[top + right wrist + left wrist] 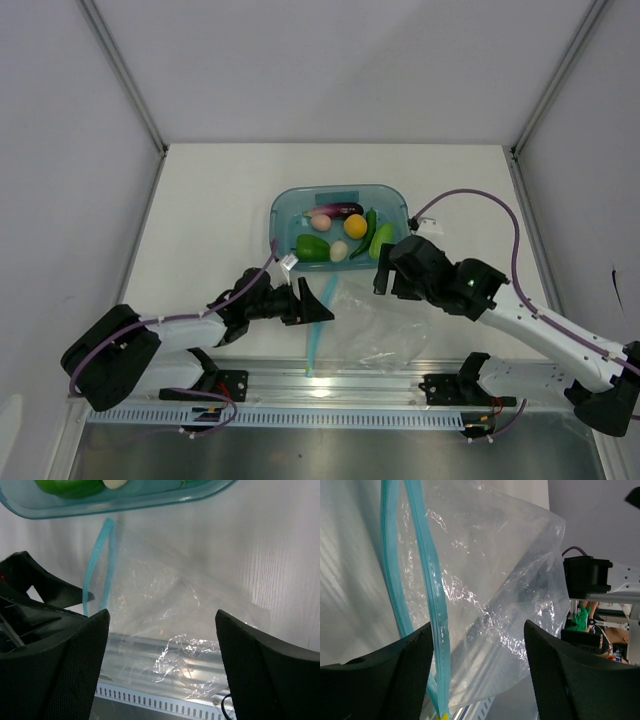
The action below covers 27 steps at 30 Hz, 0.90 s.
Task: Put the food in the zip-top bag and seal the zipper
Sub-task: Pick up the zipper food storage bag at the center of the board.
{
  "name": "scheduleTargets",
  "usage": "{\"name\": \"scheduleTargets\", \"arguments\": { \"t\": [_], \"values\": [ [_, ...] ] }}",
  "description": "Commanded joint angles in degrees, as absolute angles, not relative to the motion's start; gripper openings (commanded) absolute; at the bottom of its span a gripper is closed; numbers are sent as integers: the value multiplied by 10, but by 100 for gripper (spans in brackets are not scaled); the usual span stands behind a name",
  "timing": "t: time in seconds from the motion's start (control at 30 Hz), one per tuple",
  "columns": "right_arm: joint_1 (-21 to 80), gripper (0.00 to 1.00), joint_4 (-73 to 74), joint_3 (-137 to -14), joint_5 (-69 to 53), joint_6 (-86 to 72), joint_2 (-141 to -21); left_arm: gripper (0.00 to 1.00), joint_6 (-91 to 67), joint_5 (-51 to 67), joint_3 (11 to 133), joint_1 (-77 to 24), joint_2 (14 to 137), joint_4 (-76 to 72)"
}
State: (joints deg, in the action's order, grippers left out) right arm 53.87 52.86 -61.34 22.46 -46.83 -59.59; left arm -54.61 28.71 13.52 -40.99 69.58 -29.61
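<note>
1. Left gripper (477, 630) jaws stood apart, released, straddling the zipper (432, 580); the strip ran just beside one finger.
2. Right gripper (162, 617) was spread wide, holding nothing, above the zip-top bag (170, 610).
3. Bag lay crumpled on the table (210, 220) between both arms, near edge over the metal rail (330, 385).
4. Zipper's long axis ran from tray toward rail; mouth edge on the left, bag body spreading right.
5. Eggplant (338, 210), orange-yellow ball (355, 225), pink ball (320, 222), cream egg (339, 250) and bright green chunk (312, 247) sat in the teal tray (276, 215), just beyond the bag.
</note>
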Motion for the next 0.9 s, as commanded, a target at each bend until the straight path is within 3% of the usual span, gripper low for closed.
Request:
{"name": "scheduleTargets", "arguments": {
  "t": [0.0, 0.33, 0.57, 0.83, 0.87],
  "values": [
    [536, 88, 542, -584, 211, -491, -602, 72, -564, 302, 152, -421, 702, -362],
    [550, 87, 444, -483, 156, -526, -629, 51, -588, 330, 156, -427, 710, -403],
    [554, 87, 383, -456, 132, -540, -649, 28, -590, 335, 157, -428, 699, -398],
    [555, 87, 366, -456, 123, -545, -650, 20, -591, 344, 168, -431, 703, -395],
    [555, 87, 362, -455, 122, -546, -650, 12, -590, 344, 171, -432, 705, -395]
  ]
}}
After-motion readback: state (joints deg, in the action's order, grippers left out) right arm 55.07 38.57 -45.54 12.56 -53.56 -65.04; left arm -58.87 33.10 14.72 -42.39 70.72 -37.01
